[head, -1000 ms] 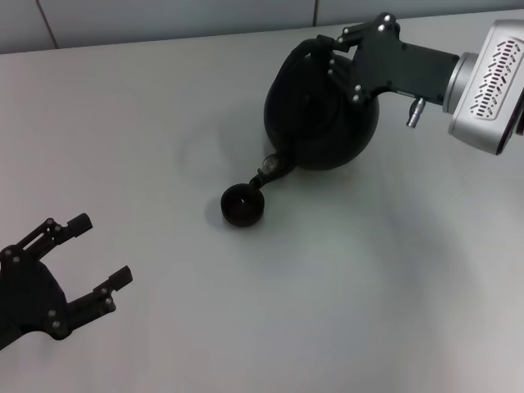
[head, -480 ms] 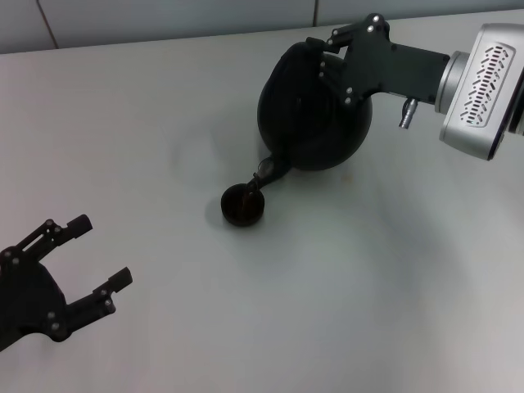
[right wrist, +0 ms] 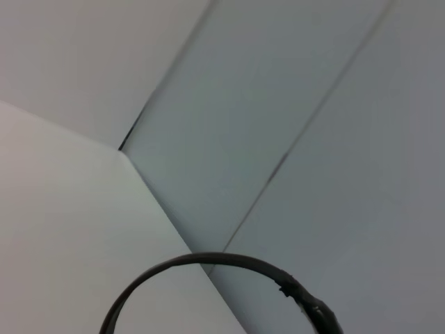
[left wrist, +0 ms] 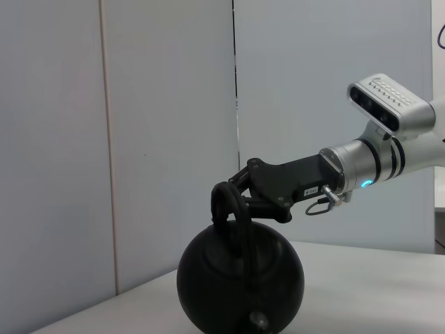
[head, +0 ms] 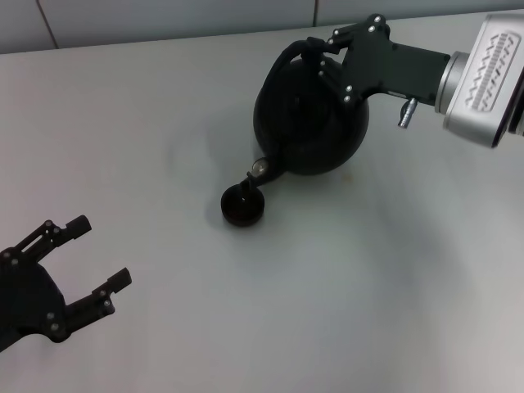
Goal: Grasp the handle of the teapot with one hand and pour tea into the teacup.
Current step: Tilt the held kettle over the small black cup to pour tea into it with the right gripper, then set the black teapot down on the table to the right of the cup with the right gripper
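Matte black all round: teapot (head: 311, 123) big and round, hanging tipped over the grey table (head: 164, 106), spout low and right above the teacup (head: 243, 205). Right gripper (head: 327, 57) clamped on the rear side of the handle (head: 282, 61), below the top of the arch, seen from the side in the left wrist view too (left wrist: 240, 198). Left gripper (head: 86, 262) parked low at the near left corner, jaws spread apart, holding nothing.

Handling guesses: looks heavy, like cast iron or thick ceramic, so plenty of weight swinging under that one grip. Handle thick and stiff, best taken at the crown, keeps the belly hanging straight under the hand. Off to one side and probably twists. Finish not glossy, so likely not too slippery, but can't promise.

Cup tiny next to the pot, probably light and easy to knock if the spout dips onto it. Can't tell whether any tea is coming out. Lid not clearly visible, could slip if tipped further.
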Action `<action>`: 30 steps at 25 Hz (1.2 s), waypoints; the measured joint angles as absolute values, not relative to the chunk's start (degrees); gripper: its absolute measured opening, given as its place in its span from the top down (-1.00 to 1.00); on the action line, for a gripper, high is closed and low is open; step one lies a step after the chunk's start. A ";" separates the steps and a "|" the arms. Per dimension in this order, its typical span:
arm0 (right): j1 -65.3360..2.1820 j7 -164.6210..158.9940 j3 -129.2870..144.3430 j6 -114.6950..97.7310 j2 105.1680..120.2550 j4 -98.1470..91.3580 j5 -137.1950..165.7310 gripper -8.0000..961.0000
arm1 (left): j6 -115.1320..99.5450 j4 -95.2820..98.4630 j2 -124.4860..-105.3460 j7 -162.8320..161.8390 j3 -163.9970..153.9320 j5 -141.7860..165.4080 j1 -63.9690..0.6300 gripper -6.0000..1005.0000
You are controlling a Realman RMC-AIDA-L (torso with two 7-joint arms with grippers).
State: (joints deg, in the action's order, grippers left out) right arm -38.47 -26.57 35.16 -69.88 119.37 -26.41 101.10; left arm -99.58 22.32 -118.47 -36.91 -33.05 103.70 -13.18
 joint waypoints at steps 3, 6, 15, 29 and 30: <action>-38.39 -33.18 35.16 -69.12 119.21 -26.69 101.10 0.81 | -99.68 22.32 -118.47 -36.91 -33.05 103.67 -13.18 -0.67; -37.66 -38.23 35.07 -68.62 119.16 -27.17 101.10 0.81 | -99.75 22.32 -118.47 -36.91 -33.05 103.61 -13.18 -0.67; -32.53 -45.54 34.04 -68.56 119.09 -26.29 93.79 0.82 | -99.76 22.32 -118.46 -36.91 -33.04 103.61 -13.22 -0.67; -27.48 -46.94 33.01 -70.30 119.09 -22.47 86.18 0.80 | -99.75 22.32 -118.38 -36.91 -33.38 103.62 -13.72 -0.67; -27.48 -46.94 33.01 -70.30 119.09 -22.47 86.18 0.80 | -99.75 22.32 -118.38 -36.91 -33.38 103.62 -13.72 -0.67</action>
